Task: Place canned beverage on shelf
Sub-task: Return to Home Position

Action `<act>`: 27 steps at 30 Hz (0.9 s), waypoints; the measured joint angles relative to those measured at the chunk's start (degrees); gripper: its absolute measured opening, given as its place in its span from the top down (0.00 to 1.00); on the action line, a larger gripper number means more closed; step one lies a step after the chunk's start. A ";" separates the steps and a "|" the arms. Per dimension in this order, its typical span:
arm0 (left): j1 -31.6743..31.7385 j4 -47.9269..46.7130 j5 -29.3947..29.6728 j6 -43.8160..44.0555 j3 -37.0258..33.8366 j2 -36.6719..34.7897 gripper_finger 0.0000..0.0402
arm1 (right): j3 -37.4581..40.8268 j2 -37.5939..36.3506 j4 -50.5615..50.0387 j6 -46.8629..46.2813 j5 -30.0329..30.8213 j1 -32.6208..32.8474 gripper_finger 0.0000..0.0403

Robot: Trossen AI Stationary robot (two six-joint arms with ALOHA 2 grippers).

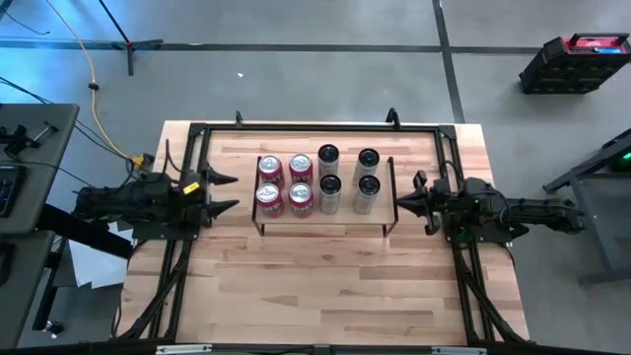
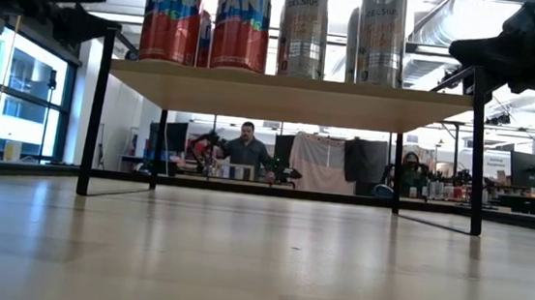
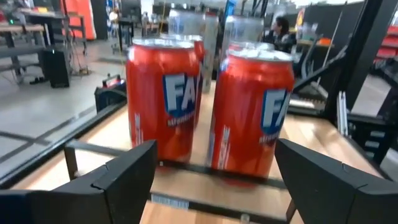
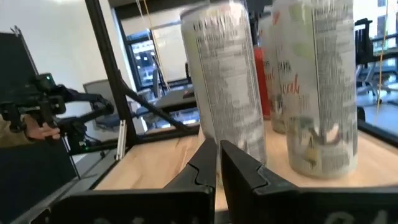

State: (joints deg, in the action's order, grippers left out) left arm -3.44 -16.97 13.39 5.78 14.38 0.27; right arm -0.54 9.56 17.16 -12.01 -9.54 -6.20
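The shelf (image 1: 325, 225), a light-wood board on a thin black wire frame, stands mid-table. Several red cans (image 1: 284, 184) stand upright on its left half and several slim silver cans (image 1: 348, 179) on its right half, all resting on their bases on the board (image 2: 291, 99). My left gripper (image 1: 225, 193) hovers open just off the shelf's left end, pointing level at the red cans (image 3: 249, 112). My right gripper (image 1: 402, 204) is shut just off the shelf's right end, pointing at the silver cans (image 4: 230, 81). Neither gripper holds anything.
Black rails (image 1: 315, 126) frame the wooden tabletop (image 1: 325, 286), which lies bare between the shelf and the near edge. A yellow cable (image 1: 99, 99) and a black case (image 1: 574, 61) lie on the floor beyond. A person (image 2: 246, 150) sits in the room behind the table.
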 joint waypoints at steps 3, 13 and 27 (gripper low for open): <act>0.00 0.67 -0.01 0.00 -0.89 -0.05 0.22 | 0.00 0.01 -2.11 0.00 0.00 0.00 0.98; 0.00 1.27 -11.14 -0.71 -3.34 -0.04 0.22 | 0.02 0.00 -4.43 0.02 0.07 0.00 0.98; 0.04 17.78 -14.13 -1.16 -13.70 0.39 0.22 | 0.04 0.04 -1.90 2.05 0.55 0.00 0.98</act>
State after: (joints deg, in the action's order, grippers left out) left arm -3.40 0.81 -0.74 4.62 0.68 0.66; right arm -0.49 9.61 15.27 -9.96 -8.99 -6.20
